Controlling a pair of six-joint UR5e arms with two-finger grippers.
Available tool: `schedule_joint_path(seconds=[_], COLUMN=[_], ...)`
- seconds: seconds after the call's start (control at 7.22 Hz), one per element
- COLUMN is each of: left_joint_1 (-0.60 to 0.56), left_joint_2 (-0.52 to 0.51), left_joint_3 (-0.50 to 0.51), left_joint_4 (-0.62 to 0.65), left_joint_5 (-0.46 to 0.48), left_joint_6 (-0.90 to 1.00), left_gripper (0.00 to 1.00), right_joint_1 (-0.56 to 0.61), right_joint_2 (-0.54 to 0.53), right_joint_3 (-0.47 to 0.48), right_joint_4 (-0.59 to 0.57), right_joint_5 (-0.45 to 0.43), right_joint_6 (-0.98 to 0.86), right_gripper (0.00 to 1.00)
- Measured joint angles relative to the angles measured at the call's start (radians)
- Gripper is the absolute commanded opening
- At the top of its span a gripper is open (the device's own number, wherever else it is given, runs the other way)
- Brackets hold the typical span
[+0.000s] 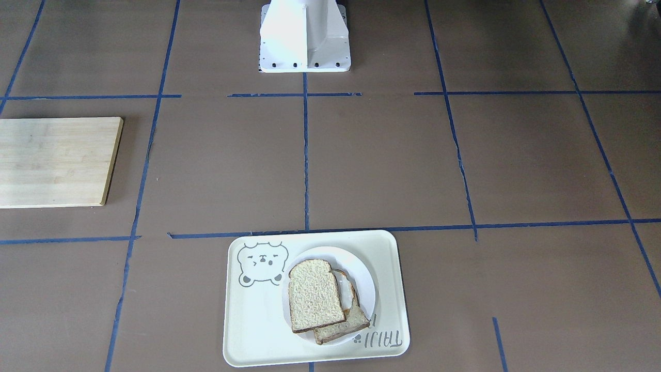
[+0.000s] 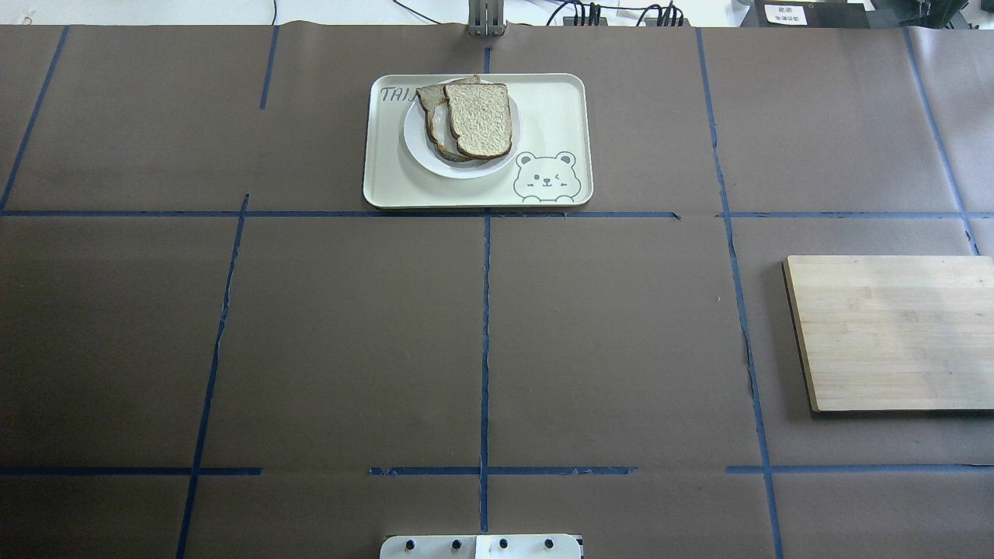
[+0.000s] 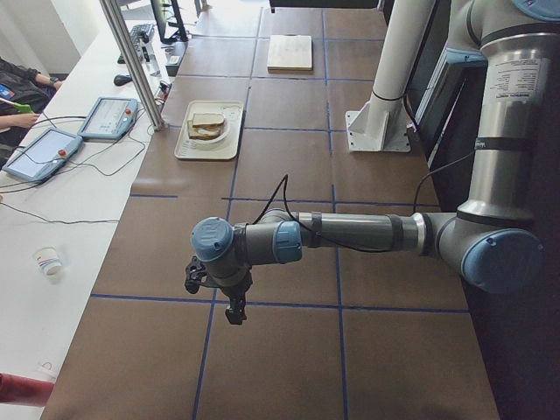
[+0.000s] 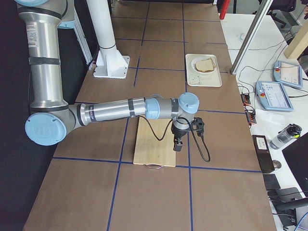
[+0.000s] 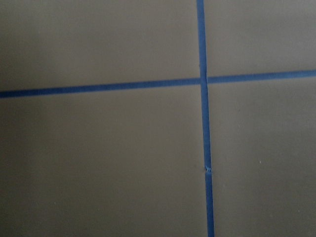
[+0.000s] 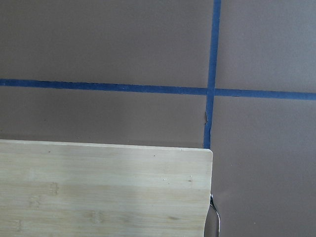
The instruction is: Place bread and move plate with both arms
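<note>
The plain bread (image 1: pixel 315 295) lies on top of a second slice with egg (image 1: pixel 347 323), partly covering it. Both sit on the small white plate (image 1: pixel 364 279), which rests on the cream bear tray (image 1: pixel 258 320). The overhead view shows the same stack: bread (image 2: pixel 480 118), plate (image 2: pixel 418 147), tray (image 2: pixel 551 116). My left gripper (image 3: pixel 229 306) hangs over bare table far from the tray. My right gripper (image 4: pixel 177 143) hangs over the wooden board's edge. Both grippers show only in the side views, and both are open.
A bamboo cutting board (image 2: pixel 893 332) lies on my right side of the table; its corner shows in the right wrist view (image 6: pixel 98 192). The white pedestal base (image 1: pixel 304 39) stands at the robot's edge. Blue tape lines cross the brown table cover.
</note>
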Motion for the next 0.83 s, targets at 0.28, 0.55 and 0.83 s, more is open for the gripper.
schedule_joint_path(seconds=[0.28,0.55,0.83], left_joint_1=[0.001,0.001,0.002], left_joint_2=[0.004,0.005,0.005], left_joint_3=[-0.015,-0.026,-0.032], left_joint_4=[-0.002,-0.002,-0.002], left_joint_5=[-0.001,-0.002,-0.002], left_joint_6=[-0.001,-0.001,-0.001], left_gripper=[1.0,1.0,1.0], right_joint_1=[0.023,0.055,0.093], right_joint_2=[0.0,-0.006,-0.051], right_joint_3=[-0.02,-0.053,-0.073], right_joint_4=[0.0,0.0,0.002], right_joint_5=[0.018,0.023,0.018], right_joint_6=[0.0,-0.027,-0.152], right_gripper=[1.0,1.0,1.0])
